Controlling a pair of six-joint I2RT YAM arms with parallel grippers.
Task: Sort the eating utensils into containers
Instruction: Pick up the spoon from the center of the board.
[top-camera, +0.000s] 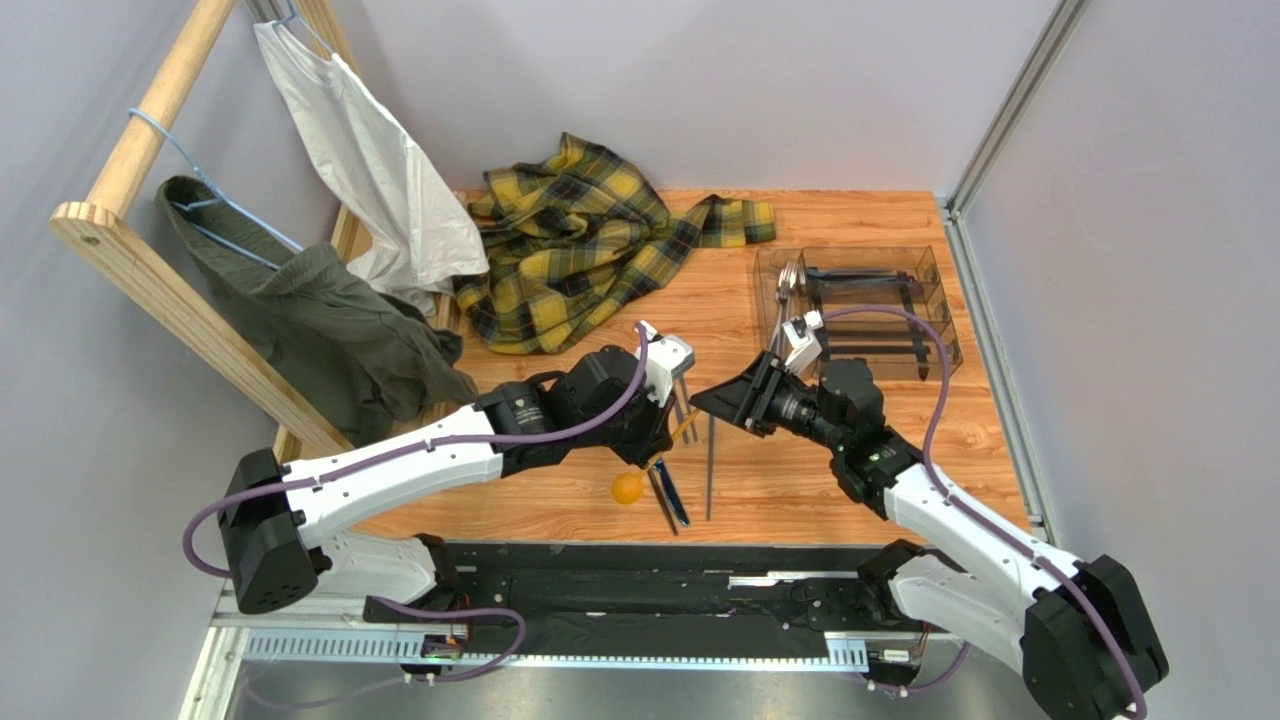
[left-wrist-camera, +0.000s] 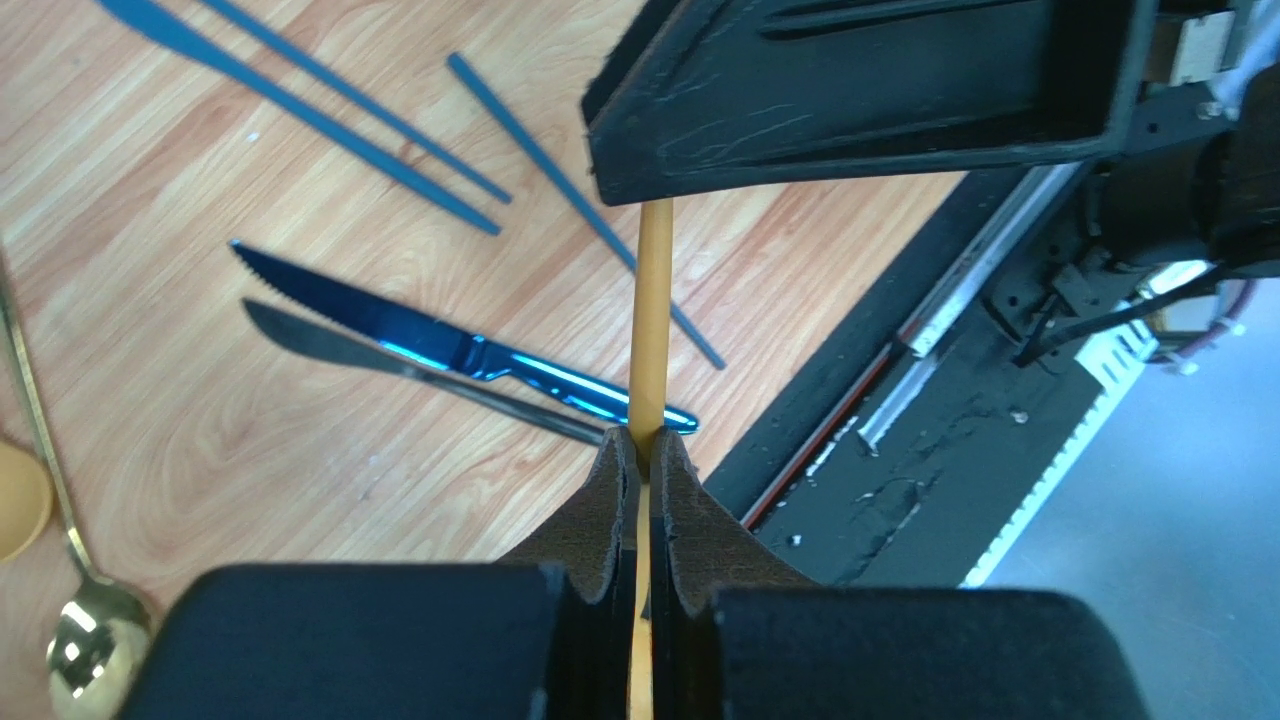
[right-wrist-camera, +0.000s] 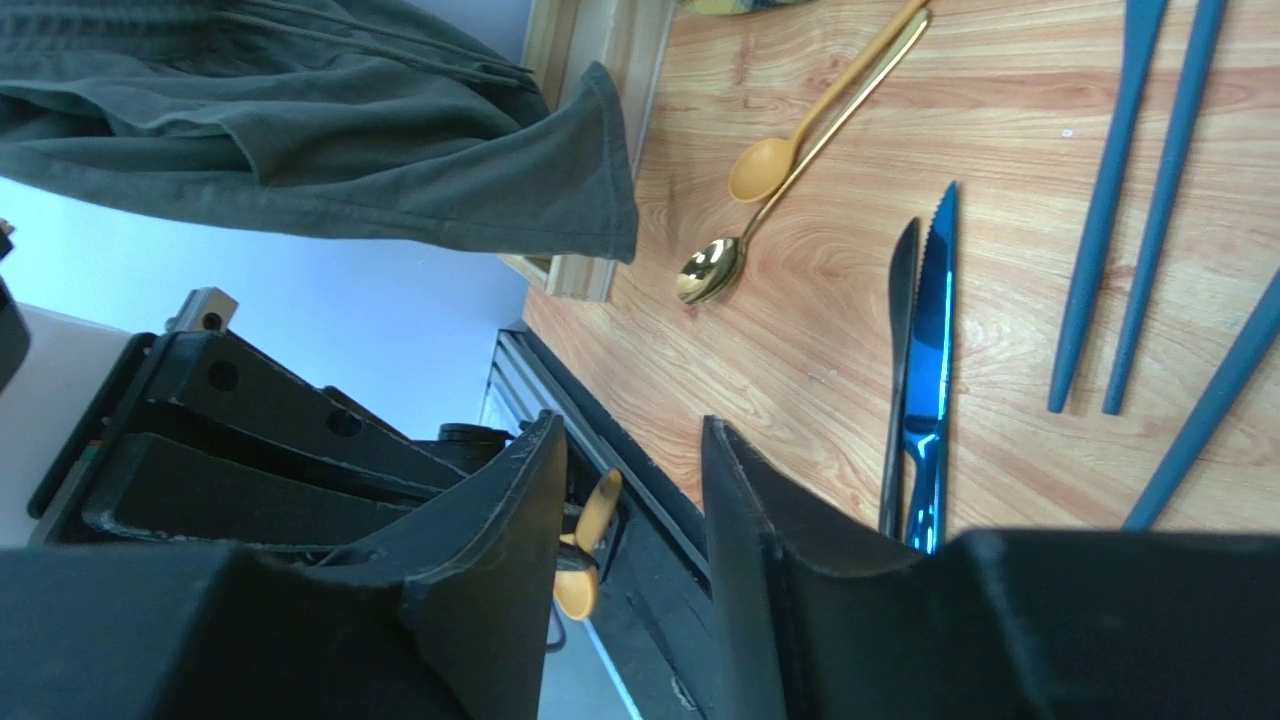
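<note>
Seen from above, the clear, ribbed plastic tray (top-camera: 944, 308) sits at the far right corner of the wood-grain table (top-camera: 796, 488), and both arms meet over loose cutlery near the middle of the near edge. In the left wrist view, the left gripper (left-wrist-camera: 651, 450) is pinched tight on a slim, matte mustard handle (left-wrist-camera: 651, 315), above a glossy blue serrated knife (left-wrist-camera: 391, 318), a dull grey knife (left-wrist-camera: 346, 348) and flat teal sticks (left-wrist-camera: 361, 102). In the right wrist view, the right gripper (right-wrist-camera: 631, 443) has its wedge-shaped black fingers spread and grips nothing. A polished gold spoon (right-wrist-camera: 709, 270) lies beyond.
</note>
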